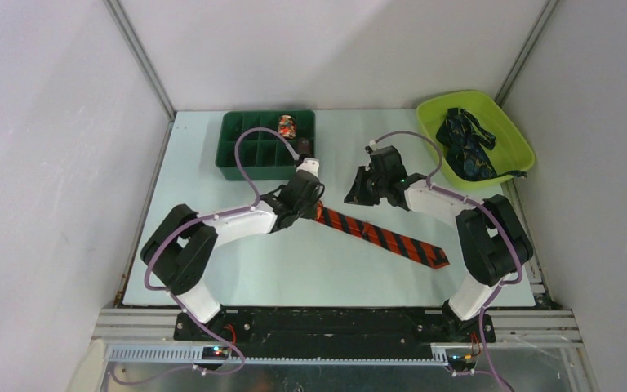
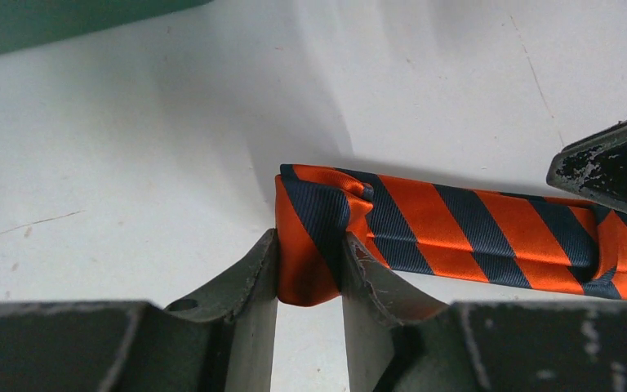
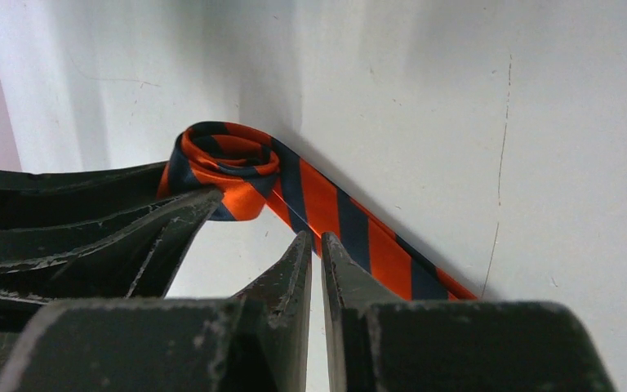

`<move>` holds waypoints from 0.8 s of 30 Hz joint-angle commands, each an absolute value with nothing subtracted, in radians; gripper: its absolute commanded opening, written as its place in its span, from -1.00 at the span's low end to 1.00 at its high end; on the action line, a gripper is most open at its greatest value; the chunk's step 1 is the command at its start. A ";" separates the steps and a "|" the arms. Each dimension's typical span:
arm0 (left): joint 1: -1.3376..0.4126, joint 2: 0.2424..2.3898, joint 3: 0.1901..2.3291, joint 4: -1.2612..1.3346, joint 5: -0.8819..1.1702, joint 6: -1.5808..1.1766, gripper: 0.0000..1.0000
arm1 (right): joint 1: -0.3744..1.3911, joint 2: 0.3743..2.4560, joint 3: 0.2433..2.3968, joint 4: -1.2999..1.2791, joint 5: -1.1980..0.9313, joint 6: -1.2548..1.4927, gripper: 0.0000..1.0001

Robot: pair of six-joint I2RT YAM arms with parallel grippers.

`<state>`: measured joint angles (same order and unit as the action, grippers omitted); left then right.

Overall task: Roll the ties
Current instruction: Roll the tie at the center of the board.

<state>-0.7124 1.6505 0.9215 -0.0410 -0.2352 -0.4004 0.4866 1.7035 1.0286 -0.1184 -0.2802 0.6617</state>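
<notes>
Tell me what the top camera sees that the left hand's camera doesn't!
Only the top camera shows the two small rolls in the green tray, the lime bin of dark ties, and the pointed end of the striped tie. Only the left wrist camera shows, close up, the left hand pinching the tie's rolled-up end. Both show the tie lying on the white table.

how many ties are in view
4, perhaps more: a striped tie on the table, its end in the left gripper; two small rolls in the green tray; a dark heap in the lime bin, which may hold several.
</notes>
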 commanded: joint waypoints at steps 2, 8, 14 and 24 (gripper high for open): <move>-0.746 1.660 0.990 -0.118 -0.422 -0.344 -0.32 | 0.483 1.675 1.028 -0.100 -0.265 0.649 -0.77; -0.785 1.697 1.039 -0.164 -0.544 -0.299 -0.33 | 0.480 1.676 1.027 -0.099 -0.267 0.648 -0.77; -0.811 1.734 1.062 -0.187 -0.607 -0.276 -0.34 | 0.477 1.678 1.027 -0.101 -0.268 0.649 -0.77; -0.843 1.783 1.096 -0.217 -0.695 -0.234 -0.35 | 0.474 1.680 1.027 -0.098 -0.271 0.650 -0.77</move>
